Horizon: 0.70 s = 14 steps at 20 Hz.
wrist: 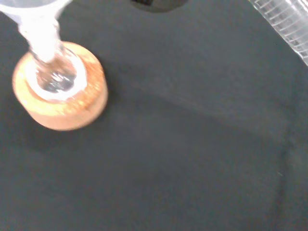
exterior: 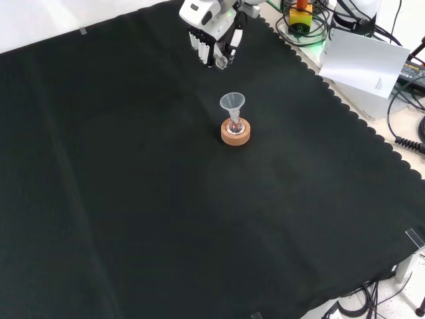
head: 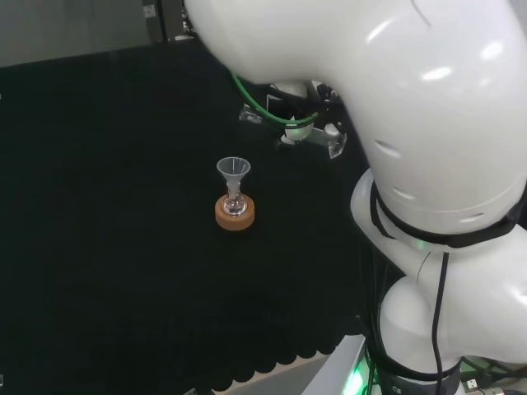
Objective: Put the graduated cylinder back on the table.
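Between the curled fingers (exterior: 202,45) of the hand (exterior: 211,33), the clear cylinder (wrist: 288,25) is hanging above the cloth (exterior: 133,199), hard to make out and cut off at the wrist view's edge, with the funnel (exterior: 232,103) on its cork ring (exterior: 236,135) standing nearby.

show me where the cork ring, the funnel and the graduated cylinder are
cork ring (exterior: 236,137): front view, on its side wall facing the camera.
funnel (exterior: 232,102): front view, on its wide cone above the cork ring.
graduated cylinder (wrist: 287,22): wrist view, on its clear marked wall at the picture's corner.
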Motion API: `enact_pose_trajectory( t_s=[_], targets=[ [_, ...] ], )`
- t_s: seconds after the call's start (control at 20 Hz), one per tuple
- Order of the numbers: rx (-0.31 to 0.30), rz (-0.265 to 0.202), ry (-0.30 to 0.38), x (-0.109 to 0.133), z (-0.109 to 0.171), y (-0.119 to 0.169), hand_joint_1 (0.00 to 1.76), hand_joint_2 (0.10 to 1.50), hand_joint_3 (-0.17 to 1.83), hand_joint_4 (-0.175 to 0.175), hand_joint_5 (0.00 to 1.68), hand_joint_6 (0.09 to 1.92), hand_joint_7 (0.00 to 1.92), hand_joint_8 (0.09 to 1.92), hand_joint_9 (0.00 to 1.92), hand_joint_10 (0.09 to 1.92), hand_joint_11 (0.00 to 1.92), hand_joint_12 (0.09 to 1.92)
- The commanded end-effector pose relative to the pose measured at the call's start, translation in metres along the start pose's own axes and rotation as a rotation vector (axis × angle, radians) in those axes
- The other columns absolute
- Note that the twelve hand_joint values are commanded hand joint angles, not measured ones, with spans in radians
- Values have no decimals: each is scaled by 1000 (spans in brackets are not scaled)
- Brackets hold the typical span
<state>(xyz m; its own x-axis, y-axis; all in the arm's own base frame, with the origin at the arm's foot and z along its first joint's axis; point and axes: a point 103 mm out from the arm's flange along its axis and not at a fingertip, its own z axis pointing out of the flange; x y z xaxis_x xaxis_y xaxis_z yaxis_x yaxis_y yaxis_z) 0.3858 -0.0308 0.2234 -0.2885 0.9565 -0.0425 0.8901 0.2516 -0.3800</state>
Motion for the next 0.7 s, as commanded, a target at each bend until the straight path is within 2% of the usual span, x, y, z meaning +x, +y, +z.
enact_pose_trajectory(
  t_s=[0.05, 0.3, 0.7],
  targets=[
    [-84, -48, 142, 0, -3, 14, 1272, 1075, 3, -175, 1052, 891, 1083, 869, 1487, 87, 1258, 712],
    [-185, -74, 243, -15, -6, 31, 1272, 1075, 3, -175, 1050, 895, 1081, 872, 1486, 87, 1259, 714],
    [-278, -140, 400, -40, -2, 84, 1271, 1076, 2, -175, 1048, 898, 1079, 876, 1483, 87, 1259, 718]
  ],
)
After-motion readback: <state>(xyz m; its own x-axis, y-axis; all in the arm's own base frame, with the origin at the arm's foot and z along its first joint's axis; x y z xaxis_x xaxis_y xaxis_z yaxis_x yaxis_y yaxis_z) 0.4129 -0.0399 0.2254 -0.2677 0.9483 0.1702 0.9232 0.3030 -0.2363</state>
